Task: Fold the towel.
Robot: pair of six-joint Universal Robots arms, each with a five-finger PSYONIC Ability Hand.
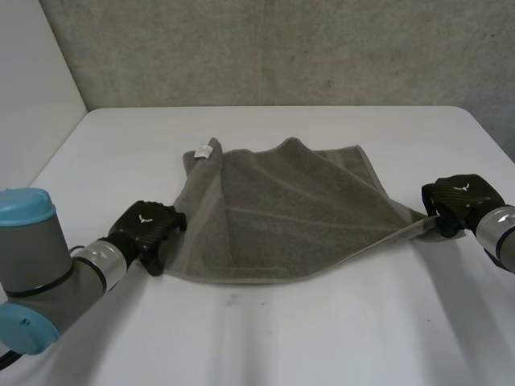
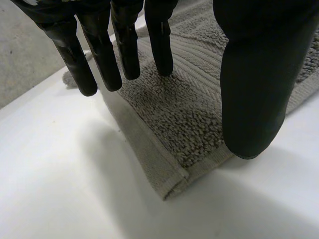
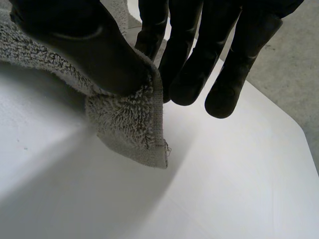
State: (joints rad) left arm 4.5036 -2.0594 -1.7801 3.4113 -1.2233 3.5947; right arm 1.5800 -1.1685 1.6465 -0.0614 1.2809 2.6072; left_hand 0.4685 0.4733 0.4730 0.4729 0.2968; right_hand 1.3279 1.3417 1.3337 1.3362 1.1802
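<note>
Head view: one grey towel (image 1: 290, 217) lies mid-counter (image 1: 282, 342), with two hands at it, the left hand (image 1: 149, 229) at its 8 o'clock corner and the right hand (image 1: 459, 201) at 3 o'clock.
Left wrist view: the fingers (image 2: 124, 50) are straight and spread wide over the flat corner.
Right wrist view: thumb and fingers (image 3: 184, 59) pinch one towel corner.

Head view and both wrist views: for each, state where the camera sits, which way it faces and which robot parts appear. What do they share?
Head view: between and behind the arms, looking down on the white table; both arms show, left robot hand and right robot hand at two corners of the towel.
Left wrist view: on the left wrist, looking along the palm; straight fingers above a flat corner.
Right wrist view: on the right wrist; thumb pinching a towel corner against fingers.
Shared: towel and table.
</note>
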